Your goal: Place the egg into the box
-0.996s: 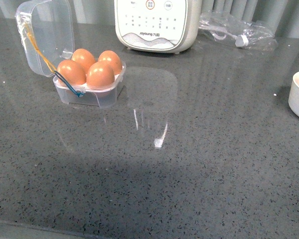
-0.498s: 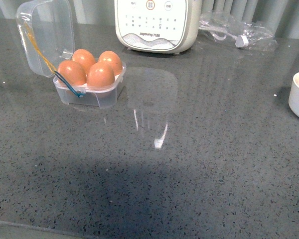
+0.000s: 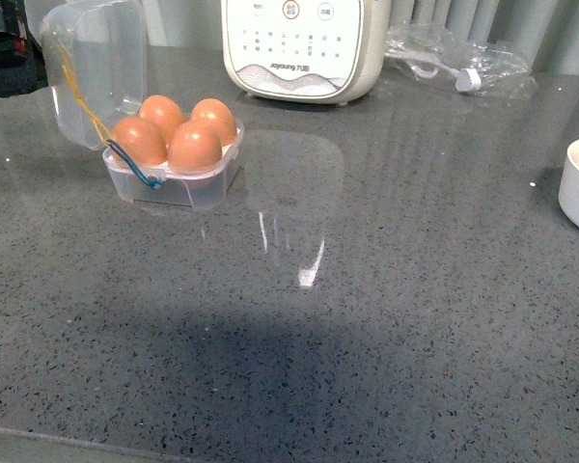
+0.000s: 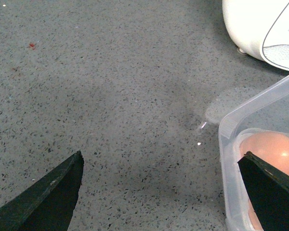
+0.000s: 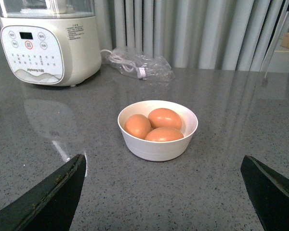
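Observation:
The box [image 3: 188,185] stands at the far left of the grey counter with its clear lid [image 3: 96,68] swung up and open. Several orange-brown eggs fill its cups; the nearest egg [image 3: 194,146] sits at the front. In the left wrist view my left gripper [image 4: 162,156] is open over bare counter, and the box's rim [image 4: 227,144] with one egg [image 4: 269,149] lies by one finger. My right gripper [image 5: 162,158] is open and empty, a short way before a white bowl [image 5: 154,147] holding three eggs [image 5: 164,118].
A cream-white appliance [image 3: 299,48] with buttons stands at the back behind the box. A clear bag with a cable [image 3: 454,58] lies at the back right. The bowl's rim [image 3: 574,164] shows at the right edge. A dark part of my left arm [image 3: 5,48] shows behind the lid.
A dark part of my left arm has come into the front view's far left corner behind the lid. The lid has shifted slightly to the right. The eggs have not moved.

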`<control>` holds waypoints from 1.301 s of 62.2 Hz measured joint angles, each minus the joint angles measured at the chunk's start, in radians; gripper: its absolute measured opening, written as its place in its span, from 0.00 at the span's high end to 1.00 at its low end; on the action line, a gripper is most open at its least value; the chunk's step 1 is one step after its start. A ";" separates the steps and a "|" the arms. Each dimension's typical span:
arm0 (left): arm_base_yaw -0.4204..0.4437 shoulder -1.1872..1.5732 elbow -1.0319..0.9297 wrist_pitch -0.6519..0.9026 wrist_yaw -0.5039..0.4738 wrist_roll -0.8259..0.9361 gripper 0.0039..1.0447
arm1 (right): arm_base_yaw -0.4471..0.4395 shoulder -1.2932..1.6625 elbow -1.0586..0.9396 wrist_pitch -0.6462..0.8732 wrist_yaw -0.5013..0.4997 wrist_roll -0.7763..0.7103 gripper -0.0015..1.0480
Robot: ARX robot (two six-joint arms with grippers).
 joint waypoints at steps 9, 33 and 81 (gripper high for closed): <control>-0.037 -0.003 0.008 0.011 -0.008 0.001 0.06 | 0.000 0.000 0.000 0.000 0.000 0.000 0.07; -0.217 -0.067 -0.034 0.026 -0.018 0.008 0.06 | 0.000 0.000 0.000 0.000 0.000 0.000 0.07; -0.261 -0.533 -0.122 -0.145 -0.178 0.122 0.06 | 0.000 0.000 0.000 0.000 0.000 0.000 0.07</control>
